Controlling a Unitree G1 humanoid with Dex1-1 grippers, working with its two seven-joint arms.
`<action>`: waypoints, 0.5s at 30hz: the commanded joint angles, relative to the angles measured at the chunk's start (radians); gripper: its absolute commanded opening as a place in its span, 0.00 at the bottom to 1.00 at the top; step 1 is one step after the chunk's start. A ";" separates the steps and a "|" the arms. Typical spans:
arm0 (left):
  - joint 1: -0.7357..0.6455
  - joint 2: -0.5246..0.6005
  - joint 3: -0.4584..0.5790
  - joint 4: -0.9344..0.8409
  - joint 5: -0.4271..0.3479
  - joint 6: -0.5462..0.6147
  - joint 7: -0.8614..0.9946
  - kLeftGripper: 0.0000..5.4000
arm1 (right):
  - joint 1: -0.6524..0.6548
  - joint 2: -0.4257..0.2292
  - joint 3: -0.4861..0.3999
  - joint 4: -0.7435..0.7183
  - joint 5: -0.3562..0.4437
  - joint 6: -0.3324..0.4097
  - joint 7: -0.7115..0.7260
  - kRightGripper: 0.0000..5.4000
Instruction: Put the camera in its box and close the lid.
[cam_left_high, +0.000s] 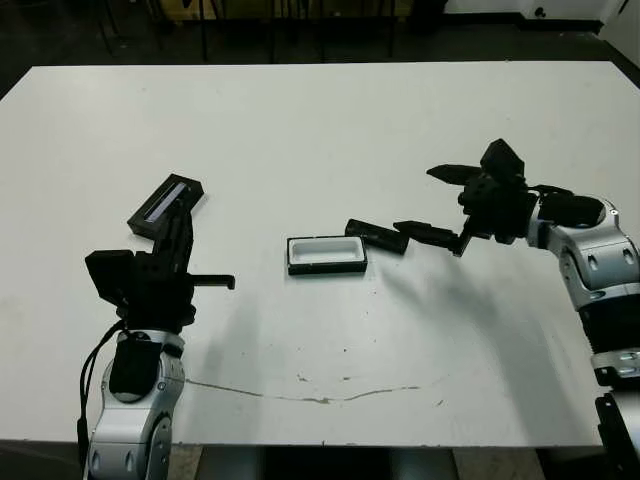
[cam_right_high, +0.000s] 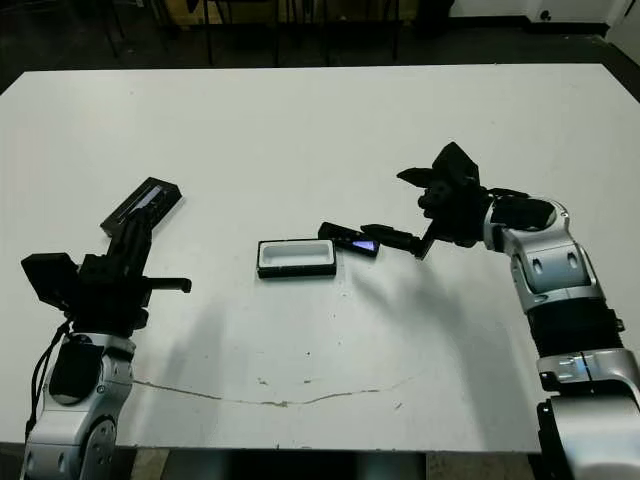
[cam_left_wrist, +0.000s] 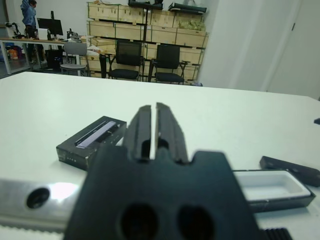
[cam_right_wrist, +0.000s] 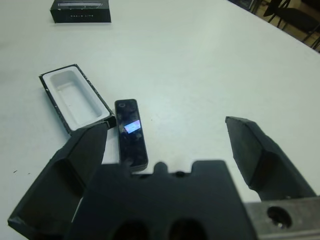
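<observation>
The box (cam_left_high: 326, 254), a shallow black tray with a white lining, lies open near the table's middle. Just to its right lies the camera (cam_left_high: 377, 236), a slim black bar with a bluish glint (cam_right_wrist: 131, 134). My right gripper (cam_left_high: 440, 203) is open wide, hovering over the camera's right end with nothing held; in the right wrist view the bar lies between the fingers (cam_right_wrist: 75, 165). The lid (cam_left_high: 158, 208), black with a glossy window strip, rests at the left. My left gripper (cam_left_high: 182, 222) is shut and empty, pointing at the lid (cam_left_wrist: 92, 140) from just in front of it.
A thin dark line (cam_left_high: 300, 395) crosses the white tabletop near the front edge. Beyond the table's far edge stand chairs (cam_left_wrist: 145, 62) and stacked crates (cam_left_wrist: 145, 30), with a person (cam_left_wrist: 27, 10) far back.
</observation>
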 joint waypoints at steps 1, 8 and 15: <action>0.012 0.006 0.002 0.020 0.004 0.007 -0.003 0.00 | -0.012 0.011 0.001 0.029 0.000 -0.014 0.024 1.00; 0.015 0.009 0.000 0.022 0.009 0.007 -0.005 0.00 | -0.013 0.016 0.013 0.042 -0.027 -0.058 0.037 1.00; 0.019 0.011 0.004 0.019 0.000 0.013 -0.013 0.00 | 0.000 0.025 0.047 0.031 -0.081 -0.056 0.010 1.00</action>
